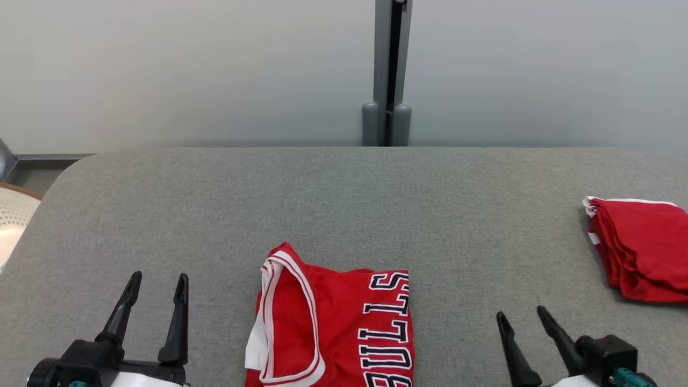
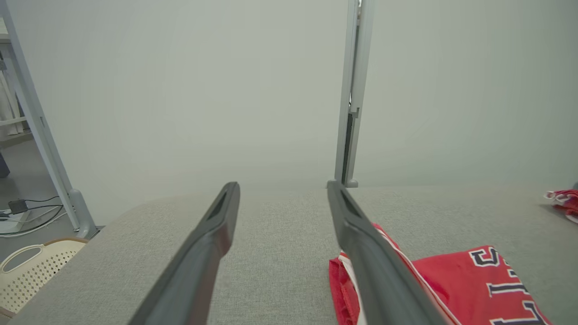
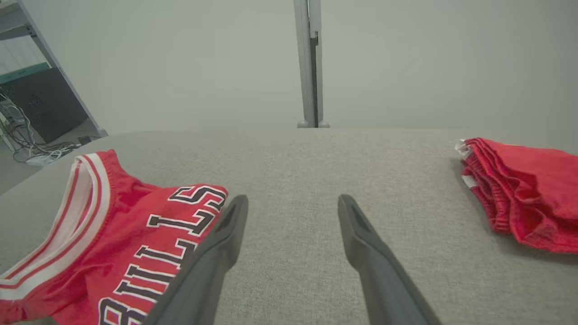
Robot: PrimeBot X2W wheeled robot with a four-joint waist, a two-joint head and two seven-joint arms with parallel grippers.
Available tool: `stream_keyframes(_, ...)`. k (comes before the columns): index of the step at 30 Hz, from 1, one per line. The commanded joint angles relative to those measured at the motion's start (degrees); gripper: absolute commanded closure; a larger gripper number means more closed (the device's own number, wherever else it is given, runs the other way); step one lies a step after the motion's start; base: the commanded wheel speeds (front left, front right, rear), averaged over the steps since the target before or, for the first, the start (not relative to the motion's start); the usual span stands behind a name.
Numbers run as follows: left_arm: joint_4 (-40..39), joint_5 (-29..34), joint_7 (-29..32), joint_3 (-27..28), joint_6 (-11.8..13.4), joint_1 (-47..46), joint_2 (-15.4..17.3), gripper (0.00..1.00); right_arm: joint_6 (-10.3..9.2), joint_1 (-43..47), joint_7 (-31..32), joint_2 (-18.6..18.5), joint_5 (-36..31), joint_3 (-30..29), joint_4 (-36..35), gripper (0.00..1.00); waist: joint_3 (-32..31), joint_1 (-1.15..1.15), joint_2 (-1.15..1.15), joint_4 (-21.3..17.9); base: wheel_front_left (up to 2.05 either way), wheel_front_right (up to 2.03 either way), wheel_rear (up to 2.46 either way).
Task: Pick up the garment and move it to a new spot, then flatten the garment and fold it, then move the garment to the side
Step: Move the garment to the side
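Observation:
A red jersey with white trim and dark "BULLS" lettering, the garment (image 1: 333, 328) (image 2: 451, 280) (image 3: 117, 239), lies folded on the grey table near its front edge, between my two arms. My left gripper (image 1: 160, 282) (image 2: 282, 189) stands open to the garment's left, above the cloth surface, with nothing between its fingers. To the garment's right my right gripper (image 1: 520, 314) (image 3: 292, 203) is open too and holds nothing. Neither gripper touches the garment.
A stack of folded red clothes (image 1: 639, 247) (image 3: 519, 189) (image 2: 564, 201) lies at the table's right edge. The grey table (image 1: 344, 199) ends at a pale wall with a grey post (image 1: 391, 70). A cream perforated basket (image 1: 13, 215) (image 2: 31, 271) stands off the left edge.

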Motion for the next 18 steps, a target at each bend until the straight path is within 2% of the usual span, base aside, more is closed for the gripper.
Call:
stream_keyframes(1, -0.5, -0.5, -0.5, 0.0, -0.3, -1.6, 0.1, 0.0, -0.01, -1.2, -0.3, -0.1, 1.0, 1.2, 2.7, 0.0, 1.6, 0.0, 0.0, 2.2, 0.0, 0.0, 0.0)
stream_keyframes(4, -1.2, -0.8, -0.9, -0.4, -1.1, -3.9, -0.2, 0.0, -0.01, -3.7, -1.8, -0.1, 2.6, 3.5, 8.5, 0.0, 4.2, 0.0, 0.0, 4.7, 0.0, 0.0, 0.0)
stream_keyframes(5, -1.2, -0.8, -0.9, -0.4, -1.1, -3.9, -0.2, 0.0, -0.01, -3.7, -1.8, -0.1, 2.6, 3.5, 8.5, 0.0, 4.2, 0.0, 0.0, 4.7, 0.0, 0.0, 0.0)
stream_keyframes(6, -1.2, -0.8, -1.1, -0.7, -1.6, -5.0, -0.2, 0.0, -0.01, -5.7, -2.4, -0.1, 3.3, 5.7, 13.2, 0.0, 5.5, 0.0, 0.0, 6.1, 0.0, 0.0, 0.0)
stream_keyframes(8, -0.8, -1.0, -1.4, -0.9, -2.1, -6.5, -0.4, 0.0, -0.01, -8.5, -3.6, -0.2, 4.4, 7.7, 17.5, 0.0, 6.7, 0.0, 0.0, 7.2, 0.0, 0.0, 0.0)
stream_keyframes(9, -0.8, -1.0, -1.4, -0.9, -2.1, -6.5, -0.4, 0.0, -0.01, -8.5, -3.6, -0.2, 4.4, 7.7, 17.5, 0.0, 6.7, 0.0, 0.0, 7.2, 0.0, 0.0, 0.0)
stream_keyframes(11, 0.2, -1.3, -1.9, -1.1, -2.6, -8.1, -0.7, 0.0, -0.01, -12.1, -5.0, -0.2, 6.6, 10.3, 23.3, 0.0, 7.8, 0.0, 0.0, 8.7, 0.0, 0.0, 0.0)
stream_keyframes(17, 2.0, -1.1, -2.3, -0.8, -3.1, -9.5, -1.0, 0.0, -0.01, -16.0, -4.1, -0.2, 8.7, 14.4, 30.6, 0.0, 8.1, 0.0, 0.0, 10.2, 0.0, 0.0, 0.0)
stream_keyframes(18, 2.3, -1.0, -2.4, -0.7, -3.2, -9.8, -1.1, 0.0, -0.01, -16.5, -3.3, -0.2, 9.0, 15.2, 31.9, 0.2, 8.1, 0.0, 0.0, 10.3, 0.0, 0.0, 0.0)
